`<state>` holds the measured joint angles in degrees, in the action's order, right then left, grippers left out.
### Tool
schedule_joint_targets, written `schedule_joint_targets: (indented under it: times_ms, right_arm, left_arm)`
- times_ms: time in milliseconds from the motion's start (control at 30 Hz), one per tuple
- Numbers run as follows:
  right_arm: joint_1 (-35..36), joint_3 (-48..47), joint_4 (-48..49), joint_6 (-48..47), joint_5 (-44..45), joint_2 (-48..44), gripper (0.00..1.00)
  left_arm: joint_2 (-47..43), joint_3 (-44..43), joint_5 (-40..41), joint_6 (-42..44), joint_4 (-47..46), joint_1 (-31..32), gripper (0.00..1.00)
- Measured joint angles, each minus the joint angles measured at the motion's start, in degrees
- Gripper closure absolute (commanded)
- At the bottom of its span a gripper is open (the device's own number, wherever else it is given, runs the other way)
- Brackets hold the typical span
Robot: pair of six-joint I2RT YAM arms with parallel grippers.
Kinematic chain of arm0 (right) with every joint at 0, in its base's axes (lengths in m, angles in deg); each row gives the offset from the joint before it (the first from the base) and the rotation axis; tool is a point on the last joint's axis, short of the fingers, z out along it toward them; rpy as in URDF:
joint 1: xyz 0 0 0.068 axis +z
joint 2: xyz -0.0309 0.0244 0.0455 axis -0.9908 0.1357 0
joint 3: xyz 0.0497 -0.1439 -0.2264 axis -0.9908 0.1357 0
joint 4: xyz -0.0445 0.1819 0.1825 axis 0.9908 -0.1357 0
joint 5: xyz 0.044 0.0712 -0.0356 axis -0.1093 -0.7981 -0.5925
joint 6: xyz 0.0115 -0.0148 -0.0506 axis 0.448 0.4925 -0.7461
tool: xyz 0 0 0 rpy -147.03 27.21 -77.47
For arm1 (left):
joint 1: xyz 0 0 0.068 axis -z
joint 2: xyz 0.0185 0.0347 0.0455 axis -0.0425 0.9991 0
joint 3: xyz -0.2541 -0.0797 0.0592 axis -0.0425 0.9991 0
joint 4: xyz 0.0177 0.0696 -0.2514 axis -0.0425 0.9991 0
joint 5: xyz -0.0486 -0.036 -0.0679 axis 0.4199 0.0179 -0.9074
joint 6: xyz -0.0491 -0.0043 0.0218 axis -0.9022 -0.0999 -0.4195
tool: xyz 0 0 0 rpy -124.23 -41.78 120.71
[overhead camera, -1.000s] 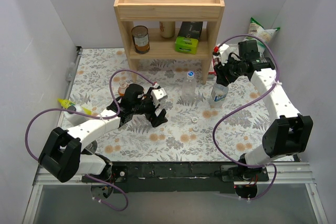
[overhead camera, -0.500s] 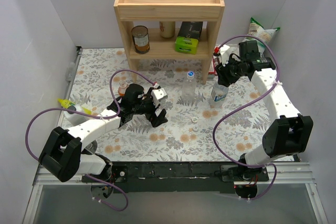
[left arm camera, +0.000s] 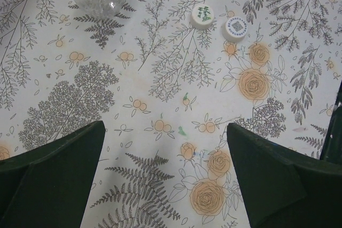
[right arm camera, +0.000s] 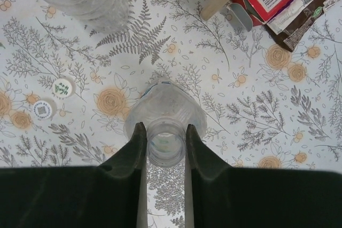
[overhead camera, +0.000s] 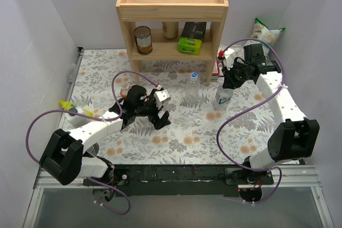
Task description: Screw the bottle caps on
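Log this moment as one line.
right hand shut on neck of uncapped clear labelled plastic bottle | left hand open | two small white round plastic caps lying loose

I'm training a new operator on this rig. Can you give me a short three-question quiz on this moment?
1. True or false: the left gripper is open and holds nothing.
2. Where does the right gripper clamp the labelled bottle? A) neck B) base C) label
3. Fill in: ___ loose caps lie on the table in the left wrist view.
Key: 1 true; 2 A; 3 two.
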<state>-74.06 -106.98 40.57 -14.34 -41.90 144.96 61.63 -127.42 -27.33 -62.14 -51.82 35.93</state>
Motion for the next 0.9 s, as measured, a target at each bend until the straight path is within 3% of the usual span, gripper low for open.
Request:
schedule_joint_targets:
  times_ms: [200,433,533,900]
  right_arm:
    - [-0.3,-0.5,-4.5,-2.4,-4.1,-2.2,0.96]
    - [-0.3,-4.3,-14.4,-8.3,-14.1,-8.7,0.99]
    - [-0.2,-4.3,-17.0,-8.3,-18.0,-11.6,0.99]
    - [-0.2,0.8,-11.5,6.9,-25.6,-16.1,0.99]
  left_arm:
    - [2.0,-1.5,-2.6,0.2,-2.5,0.0,0.02]
    - [13.3,-16.4,-10.1,-1.6,-7.3,0.9,0.02]
    - [15.5,-18.3,-11.9,-2.2,-10.3,2.2,0.02]
    - [16.5,-17.7,-11.1,-3.5,-14.5,11.3,0.02]
